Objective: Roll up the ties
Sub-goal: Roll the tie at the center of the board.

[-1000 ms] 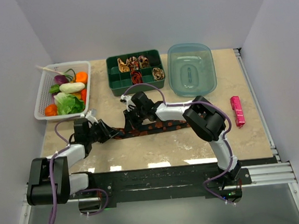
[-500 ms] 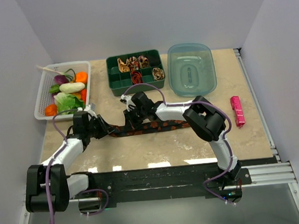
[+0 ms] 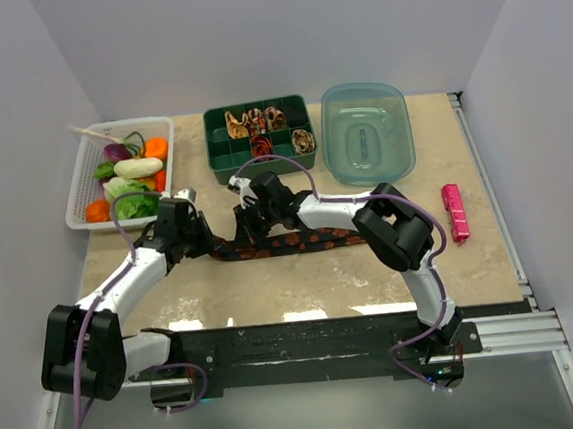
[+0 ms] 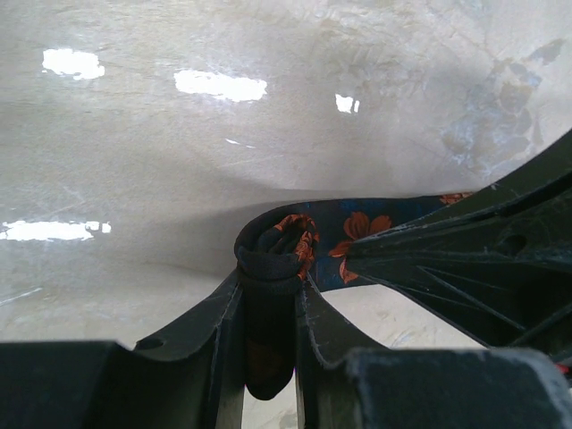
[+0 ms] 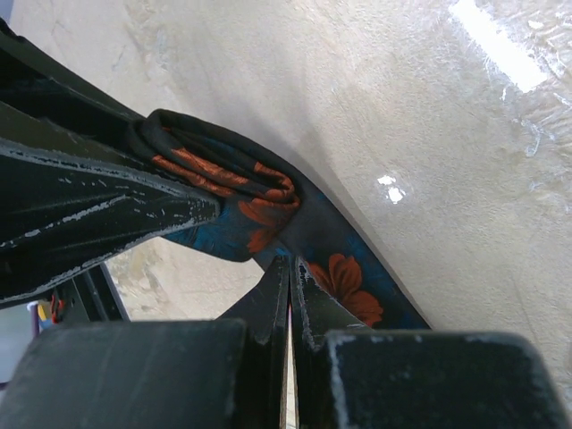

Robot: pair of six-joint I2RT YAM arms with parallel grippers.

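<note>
Tie-rolling station, marble-look table (image 3: pixel 303 288). Long tie (image 3: pixel 314 240), black with orange-red flowers, lies across the table's middle, running right from the grippers and under the right arm.

Left gripper (image 3: pixel 205 240) at the tie's left end. Left wrist view: left gripper (image 4: pixel 268 308) closed onto a small tight coil (image 4: pixel 275 248) of the tie's end, one finger on each side of the cloth, coil standing just past the fingertips.

Right gripper (image 3: pixel 248 226) just right of it, on the same tie. Right wrist view: right gripper (image 5: pixel 288 273) pressed almost fully together, only a hairline gap, tips nipping the tie's edge beside the coil. Blue underside of the cloth shows there.

Far side: green divided box (image 3: pixel 211 146) holding rolled ties (image 3: pixel 258 120) in tan, red and dark. Clear teal tub (image 3: pixel 367 132) right of it. White basket (image 3: pixel 77 208) of vegetables far left. Pink bar (image 3: pixel 454 212) near the right edge.
</note>
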